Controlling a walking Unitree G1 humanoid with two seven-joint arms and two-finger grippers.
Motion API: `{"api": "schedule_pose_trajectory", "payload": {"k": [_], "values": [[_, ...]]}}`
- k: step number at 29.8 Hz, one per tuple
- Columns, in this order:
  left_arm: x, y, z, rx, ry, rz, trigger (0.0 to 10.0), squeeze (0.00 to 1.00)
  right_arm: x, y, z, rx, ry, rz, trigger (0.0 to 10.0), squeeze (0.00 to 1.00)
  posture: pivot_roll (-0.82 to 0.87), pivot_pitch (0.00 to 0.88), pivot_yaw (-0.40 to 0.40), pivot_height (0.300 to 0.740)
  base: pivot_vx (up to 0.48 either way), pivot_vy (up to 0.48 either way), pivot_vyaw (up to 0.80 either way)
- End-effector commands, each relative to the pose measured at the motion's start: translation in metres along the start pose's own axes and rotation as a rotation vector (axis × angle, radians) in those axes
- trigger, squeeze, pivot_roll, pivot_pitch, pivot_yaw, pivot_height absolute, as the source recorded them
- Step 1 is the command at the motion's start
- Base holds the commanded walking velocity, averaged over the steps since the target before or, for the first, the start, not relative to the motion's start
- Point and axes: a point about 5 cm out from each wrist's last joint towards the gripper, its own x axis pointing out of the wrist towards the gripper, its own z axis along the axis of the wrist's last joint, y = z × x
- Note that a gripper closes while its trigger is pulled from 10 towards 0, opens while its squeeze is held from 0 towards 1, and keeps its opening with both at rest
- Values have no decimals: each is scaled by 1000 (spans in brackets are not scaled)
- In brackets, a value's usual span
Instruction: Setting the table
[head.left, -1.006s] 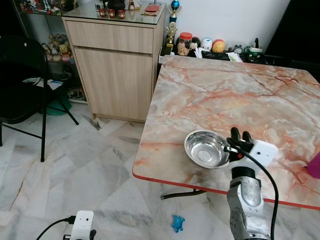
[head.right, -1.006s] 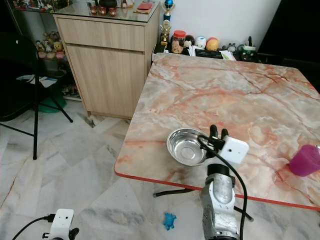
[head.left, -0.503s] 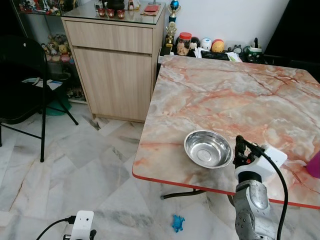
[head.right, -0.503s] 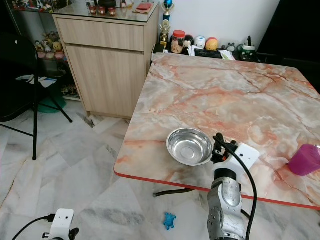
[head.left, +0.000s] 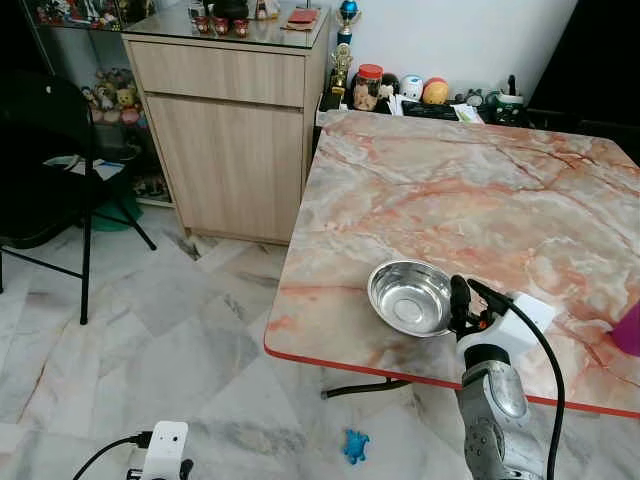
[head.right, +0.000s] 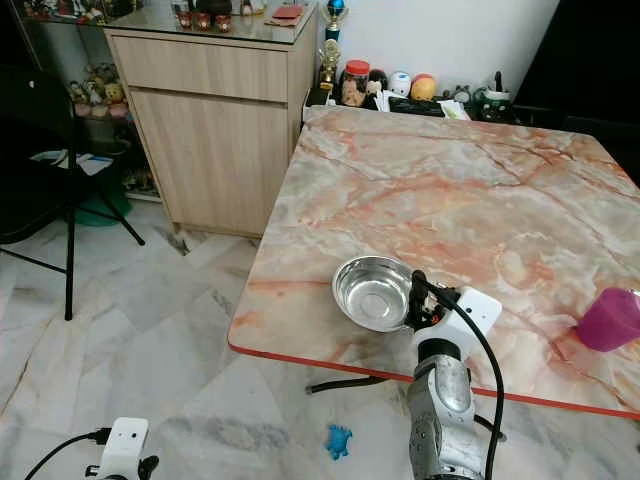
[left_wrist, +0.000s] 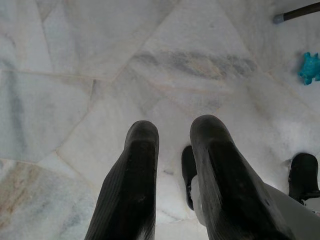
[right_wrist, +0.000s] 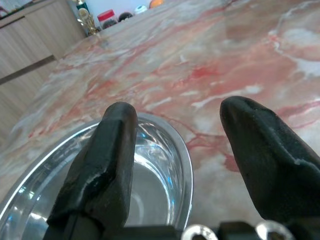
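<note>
I see the steel bowl (head.left: 410, 297) near the surface's (head.left: 450, 190) front edge, toward its front-left corner. My right claw (head.left: 464, 298) sits just beside the bowl's rim — fingers spread, gripping nothing. The left claw (left_wrist: 172, 150) hangs over the floor, fingers slightly parted — empty.

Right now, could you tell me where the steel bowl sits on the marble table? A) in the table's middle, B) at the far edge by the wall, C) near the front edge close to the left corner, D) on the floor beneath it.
C: the steel bowl rests on the marble table near its front edge, with the open right claw just beside its rim.
</note>
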Motion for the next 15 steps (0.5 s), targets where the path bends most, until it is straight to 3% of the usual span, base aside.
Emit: {"api": "schedule_pose_trajectory", "payload": {"k": [1,7,8,9,15], "values": [[0,-3,-1,6,6,-5,10000,0,2,-1,-1,14,16,0,10000,1000,99,0,-60,740,0,0,0],[0,-2,-1,5,8,-4,10000,0,2,1,-2,12,29,6,10000,973,101,0,-61,740,0,0,0],[0,-2,-1,4,8,-4,10000,0,2,1,-3,8,39,9,10000,584,101,0,-61,740,0,0,0],[0,-2,-1,4,9,-4,10000,0,3,1,-6,-3,57,3,10000,0,103,0,-62,740,0,0,0],[0,-1,-1,3,9,-3,10000,0,4,2,-11,-21,91,14,10000,0,100,0,-61,740,0,0,0]]}}
